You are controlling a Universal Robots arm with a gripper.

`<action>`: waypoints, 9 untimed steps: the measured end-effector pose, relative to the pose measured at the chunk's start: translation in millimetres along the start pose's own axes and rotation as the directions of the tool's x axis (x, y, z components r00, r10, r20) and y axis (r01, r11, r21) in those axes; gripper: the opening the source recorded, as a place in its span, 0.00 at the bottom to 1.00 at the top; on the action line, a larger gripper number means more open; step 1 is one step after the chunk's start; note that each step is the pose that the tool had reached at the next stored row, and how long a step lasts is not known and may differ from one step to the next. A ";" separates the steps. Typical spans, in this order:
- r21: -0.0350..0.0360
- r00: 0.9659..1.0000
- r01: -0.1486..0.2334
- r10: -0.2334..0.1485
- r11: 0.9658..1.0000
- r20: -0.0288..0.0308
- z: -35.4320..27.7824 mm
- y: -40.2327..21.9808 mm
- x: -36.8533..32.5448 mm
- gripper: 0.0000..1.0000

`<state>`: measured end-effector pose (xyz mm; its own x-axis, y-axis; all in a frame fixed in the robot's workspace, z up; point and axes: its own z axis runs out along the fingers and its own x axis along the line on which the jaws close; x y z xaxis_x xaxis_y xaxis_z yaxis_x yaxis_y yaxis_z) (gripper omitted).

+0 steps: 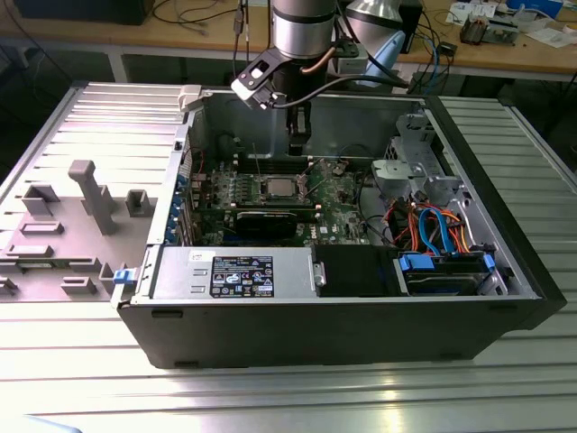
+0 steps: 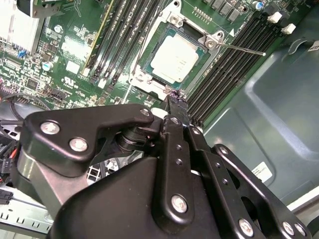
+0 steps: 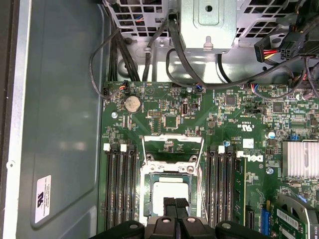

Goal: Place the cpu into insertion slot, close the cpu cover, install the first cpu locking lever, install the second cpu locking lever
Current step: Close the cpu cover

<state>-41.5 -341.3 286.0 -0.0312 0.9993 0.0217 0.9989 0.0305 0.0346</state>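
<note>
fingers (image 3: 170,203) black, pressed together, nothing between them | tips close beside one edge of small flat silver-grey square cpu (image 2: 175,59) | cpu seated in dark metal-rimmed insertion slot (image 2: 149,63) | thin silvery framed cpu cover (image 2: 208,44) open beside it | green circuit board (image 3: 164,119) inside open black computer case (image 1: 343,329)

A ribbed, silvery metal table (image 1: 270,397) carries an open black computer case (image 1: 325,329), which lies on its side near the middle. Just beside it, toward the exterior view's left, grey plastic holders (image 1: 90,194) stand on the table.
</note>
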 end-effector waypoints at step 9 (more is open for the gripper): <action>0.000 1.000 0.000 0.000 1.000 0.000 0.1 1.3 0.0 0.11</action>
<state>-40.2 -341.2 286.0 -0.0311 0.9993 0.0217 0.9989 0.0304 0.0346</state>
